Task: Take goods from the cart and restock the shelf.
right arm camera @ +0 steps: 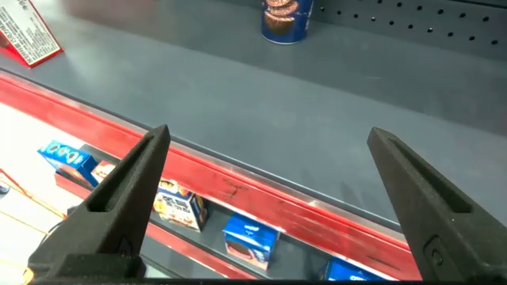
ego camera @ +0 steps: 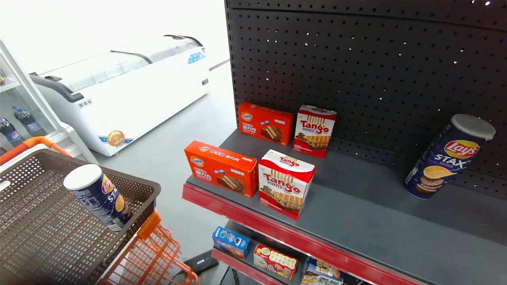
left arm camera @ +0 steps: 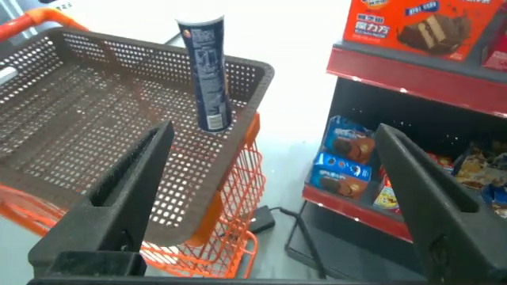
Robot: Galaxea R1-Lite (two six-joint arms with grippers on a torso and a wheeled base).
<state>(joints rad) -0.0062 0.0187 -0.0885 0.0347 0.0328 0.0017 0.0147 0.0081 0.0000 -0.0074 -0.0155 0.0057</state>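
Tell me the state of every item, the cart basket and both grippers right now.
can in the cart: upright, lid on
can on the shelf: upright, lid on
front orange box: closed, on its long edge
back orange box: closed, on its long edge
front wafer box: closed, upright
back wafer box: closed, upright
cart basket: holding one can
left gripper: jaws open, empty
right gripper: jaws open, empty
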